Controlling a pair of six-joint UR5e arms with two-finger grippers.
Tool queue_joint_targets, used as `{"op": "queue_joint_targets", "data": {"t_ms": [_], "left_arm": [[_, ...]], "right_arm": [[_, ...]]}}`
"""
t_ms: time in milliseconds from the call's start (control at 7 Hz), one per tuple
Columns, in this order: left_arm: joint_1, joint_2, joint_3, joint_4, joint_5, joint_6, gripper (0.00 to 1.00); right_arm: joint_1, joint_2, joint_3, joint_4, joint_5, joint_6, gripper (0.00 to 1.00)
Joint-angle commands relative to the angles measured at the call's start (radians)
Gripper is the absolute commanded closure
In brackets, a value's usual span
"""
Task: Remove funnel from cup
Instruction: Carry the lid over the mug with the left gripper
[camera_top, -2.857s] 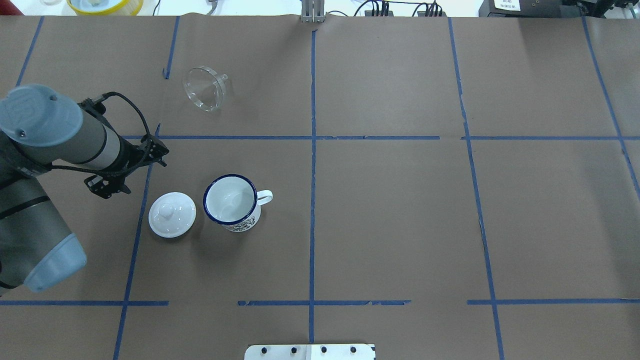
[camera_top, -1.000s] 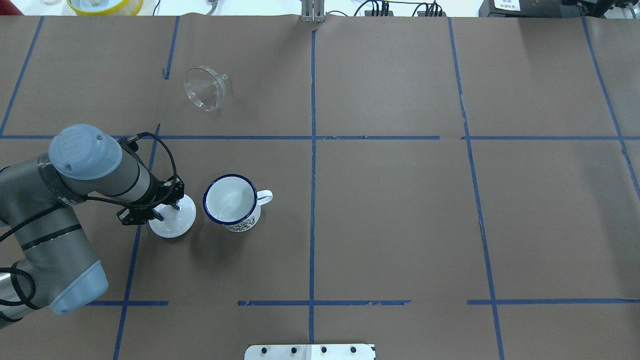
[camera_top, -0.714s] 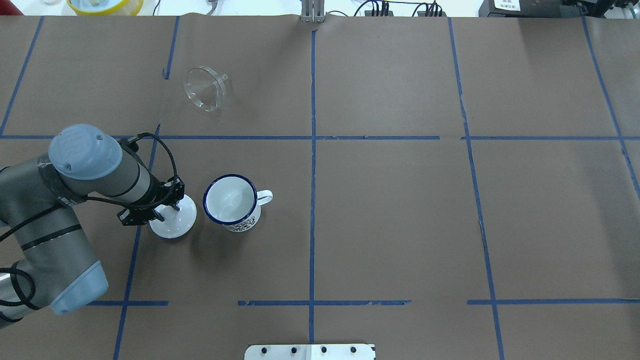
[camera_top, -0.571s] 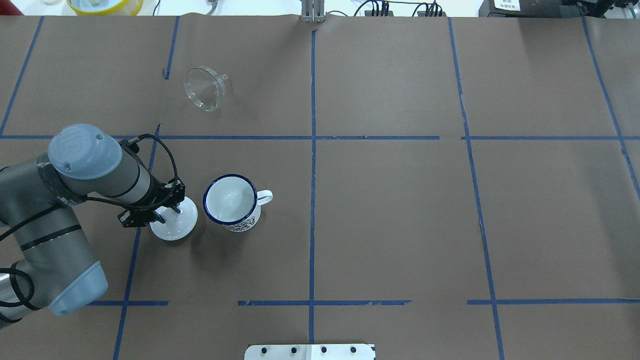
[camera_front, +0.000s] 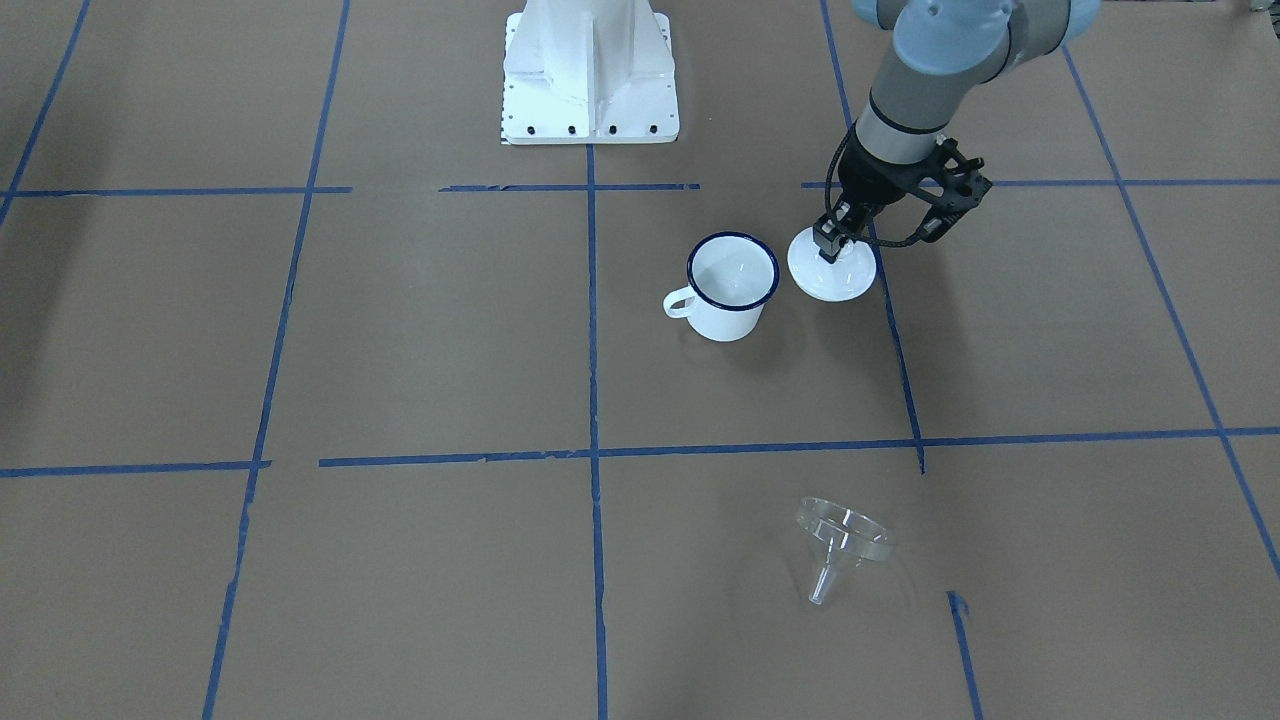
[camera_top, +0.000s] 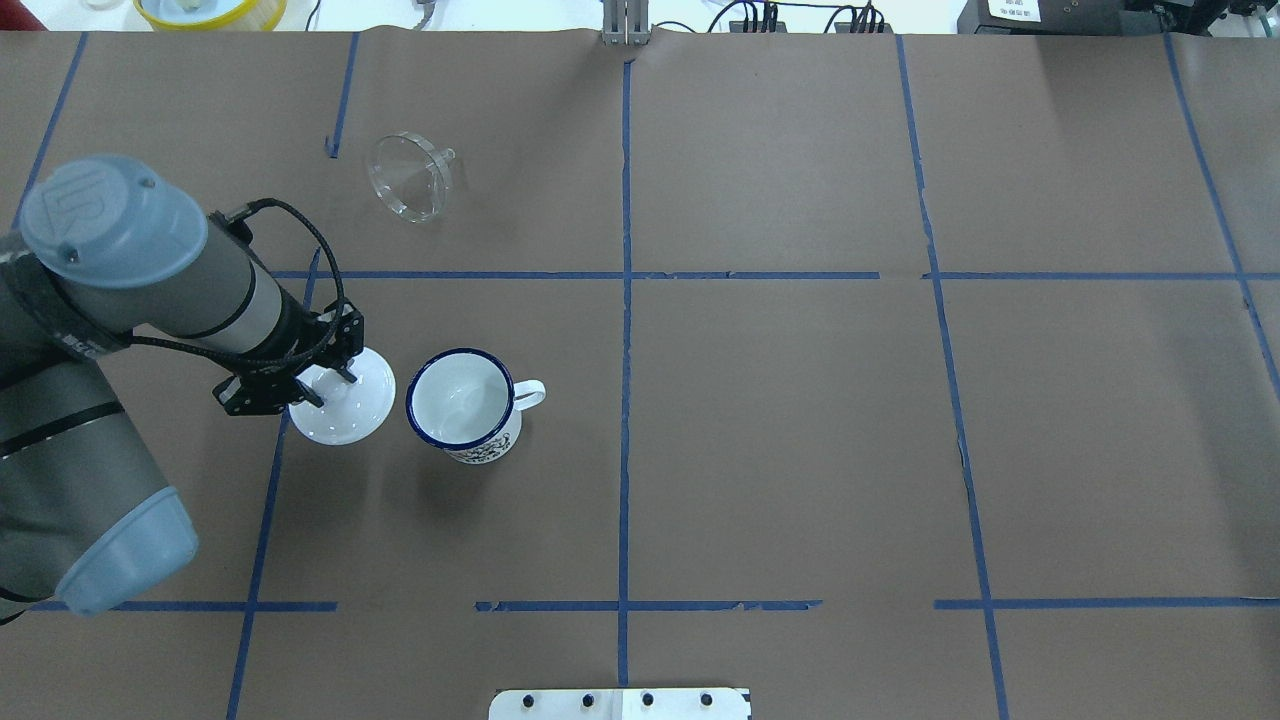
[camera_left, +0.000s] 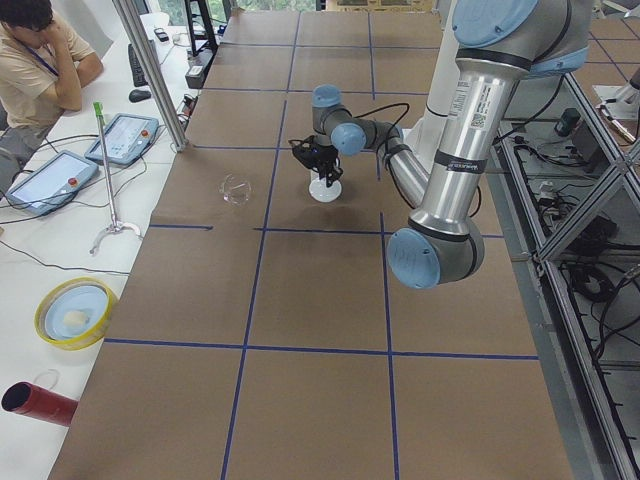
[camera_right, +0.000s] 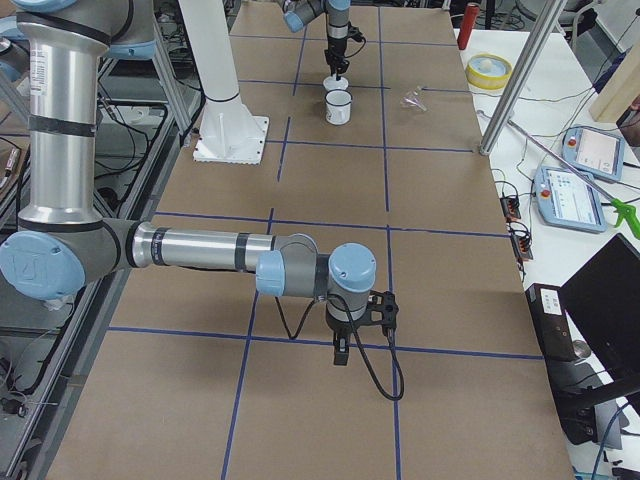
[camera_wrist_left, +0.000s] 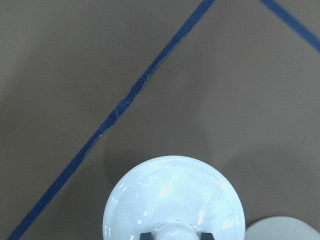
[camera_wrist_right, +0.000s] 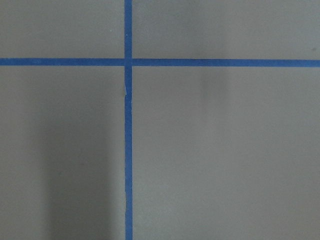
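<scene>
- Bench cover (camera_top: 800, 430): plain brown paper crossed by a grid of blue tape lines (camera_top: 625, 420).
- Cup (camera_top: 458, 402): white inside and out, with a thin dark blue rim and a dark speckled print low on its side.
- Lid (camera_top: 352, 412): glossy white all over.
- Funnel (camera_top: 408, 180): clear and colourless; the brown paper shows through it.
- Left arm (camera_top: 215, 300): grey tubes, light blue joint caps, black cable.
- Left gripper (camera_top: 325, 385): black.
- Robot base (camera_front: 590, 75): white.
- Dish (camera_top: 210, 12) past the bench's far left corner: yellow rim, pale inside.
</scene>
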Motion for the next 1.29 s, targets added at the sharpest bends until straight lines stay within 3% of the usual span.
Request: {"op": "queue_joint_targets", "data": {"t_ms": [0, 571, 1143], "left_arm": [[-0.013, -0.141, -0.01, 0.159, -0.013, -0.027, 1.0], [0.076, -0.239, 0.102, 0.153, -0.012, -0.103, 1.0], [0.076, -0.241, 0.115, 0.141, -0.01, -0.095, 1.0]], "right_arm": [[0.0, 0.0, 0.0, 0.0, 0.0, 0.0, 0.0], [0.0, 0.0, 0.0, 0.0, 0.0, 0.0, 0.0], [0.0, 0.0, 0.0, 0.0, 0.0, 0.0, 0.0]]}}
